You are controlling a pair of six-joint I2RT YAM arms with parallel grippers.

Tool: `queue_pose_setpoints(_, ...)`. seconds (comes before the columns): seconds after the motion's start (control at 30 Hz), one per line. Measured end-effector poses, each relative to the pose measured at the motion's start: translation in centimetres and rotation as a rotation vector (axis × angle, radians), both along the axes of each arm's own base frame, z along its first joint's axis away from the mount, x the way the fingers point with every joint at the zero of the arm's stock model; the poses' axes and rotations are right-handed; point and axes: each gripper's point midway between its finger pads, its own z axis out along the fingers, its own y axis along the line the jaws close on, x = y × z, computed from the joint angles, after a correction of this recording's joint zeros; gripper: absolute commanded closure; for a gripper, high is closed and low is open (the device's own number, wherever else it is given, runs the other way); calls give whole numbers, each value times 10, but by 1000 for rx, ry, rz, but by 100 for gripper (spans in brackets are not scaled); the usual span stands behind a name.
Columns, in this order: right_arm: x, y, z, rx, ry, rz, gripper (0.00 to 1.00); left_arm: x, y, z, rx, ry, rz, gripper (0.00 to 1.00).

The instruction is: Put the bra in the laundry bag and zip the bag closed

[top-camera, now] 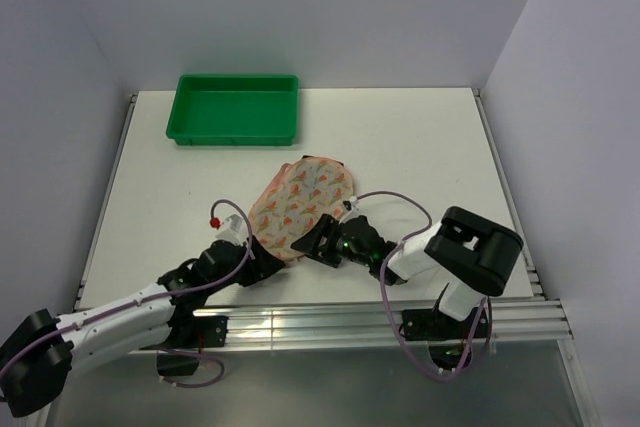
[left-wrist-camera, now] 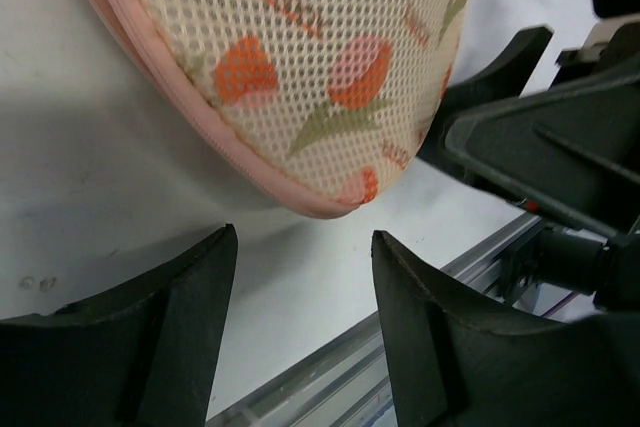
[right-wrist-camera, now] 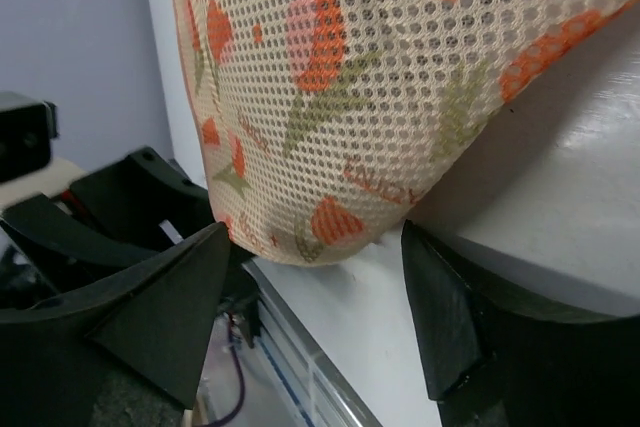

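White desk (top-camera: 400,137) fills the top view, boxed in by pale grey walls (top-camera: 330,7), with a metal rail (top-camera: 330,322) along its lower edge. The green tray (top-camera: 236,107) sits upper left. The laundry bag (top-camera: 300,209) lies mid-frame, both arms at its lower end.

Left wrist view: the bag's pink-edged tip rests on the desk at top centre, just above the left jaws, released and empty.

Right wrist view: the mesh bag fills the upper centre, its tip between the right jaws, which are spread wide, not clenched.
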Motion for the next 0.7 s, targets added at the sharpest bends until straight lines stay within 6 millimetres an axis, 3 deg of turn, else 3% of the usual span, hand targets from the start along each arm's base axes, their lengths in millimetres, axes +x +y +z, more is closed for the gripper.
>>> queue_pose_setpoints(0.1,5,3,-2,36,26,-28,30,-6,-3,-6,21,16,-24,40)
queue_pose_setpoints(0.17,8,3,-4,51,36,-42,44,-6,-6,-7,26,14,-36,42)
queue_pose_setpoints(0.23,9,1,-10,57,61,-60,47,-6,-10,-7,37,9,-49,44)
queue_pose_setpoints(0.3,10,0,-12,64,66,-67,58,-5,-12,-7,50,4,-60,46)
queue_pose_setpoints(0.43,10,-2,-14,64,70,-73,61,-2,-20,-10,85,-7,-89,55)
queue_pose_setpoints(0.53,11,-2,-14,62,62,-71,76,-1,-28,-9,98,-19,-112,61)
queue_pose_setpoints(0.7,10,-3,-15,56,55,-69,91,-2,-42,-6,107,-50,-145,70)
